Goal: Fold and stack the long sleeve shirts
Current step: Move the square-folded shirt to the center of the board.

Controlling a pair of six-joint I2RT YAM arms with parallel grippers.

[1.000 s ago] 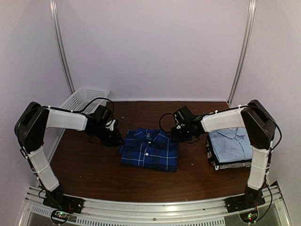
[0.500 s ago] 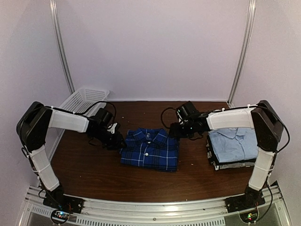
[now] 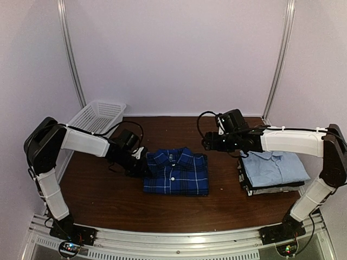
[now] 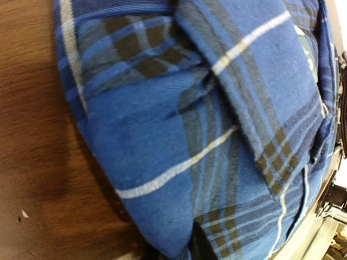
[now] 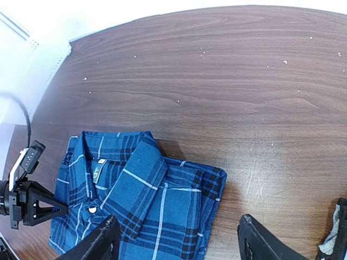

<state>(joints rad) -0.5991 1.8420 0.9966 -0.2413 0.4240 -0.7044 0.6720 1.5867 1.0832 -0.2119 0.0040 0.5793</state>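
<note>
Folded plaid shirt (image 3: 176, 172) lies mid-table (image 3: 108, 195), collar on the far side. At its left edge: left gripper (image 3: 140, 161), cloth fills the wrist view, can't tell how the jaws stand. Over its far-right corner hangs right gripper (image 3: 208, 142), jaws spread, nothing in them; light blue shirt (image 3: 274, 165) tops the stack at right.
</note>
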